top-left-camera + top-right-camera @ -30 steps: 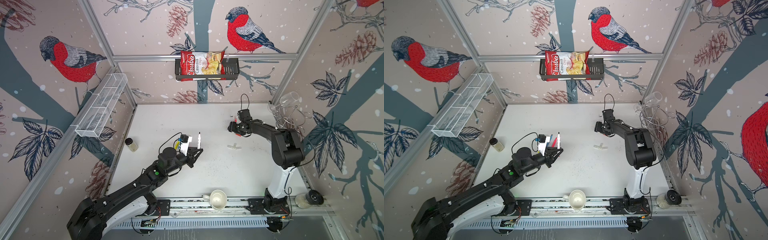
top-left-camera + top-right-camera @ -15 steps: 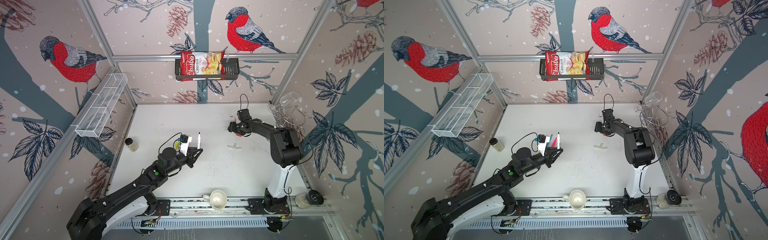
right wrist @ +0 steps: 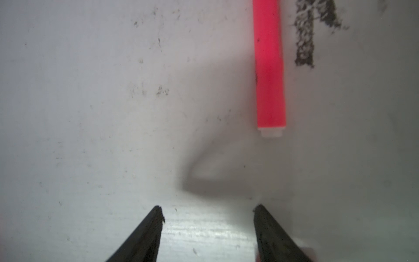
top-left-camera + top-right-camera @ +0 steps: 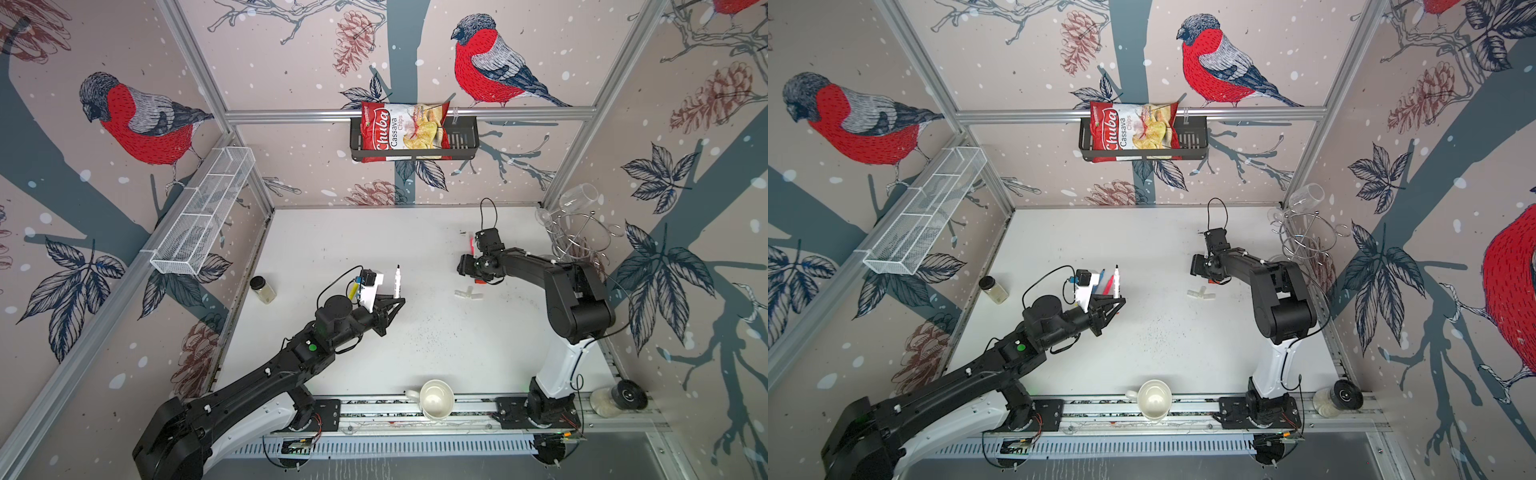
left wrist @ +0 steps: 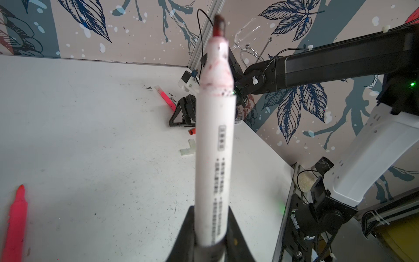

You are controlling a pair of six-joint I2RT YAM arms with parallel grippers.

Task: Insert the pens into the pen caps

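The left pincer (image 4: 397,300) is clamped tight on the lower end of the white pen (image 4: 397,281). The pen stands nearly upright above the desk (image 4: 353,232), dark tip up, a little left of the desk's middle. In the left wrist view the pen rises from between the black fingers (image 5: 183,231), its neck smeared with red ink. Toward the far right corner the right pincer (image 4: 464,268) hangs low over the desk, jaws apart with nothing between them. In the right wrist view its fingertips (image 3: 154,222) flank bare desk, and a pink pen (image 3: 269,68) lies flat just beyond them. The whitish pen caps (image 4: 467,293) lie close together right of the desk's middle, near that pincer, with a red cap (image 4: 480,281) just beside them. A second pink pen (image 4: 1109,283) lies on the desk on the far side of the left pincer.
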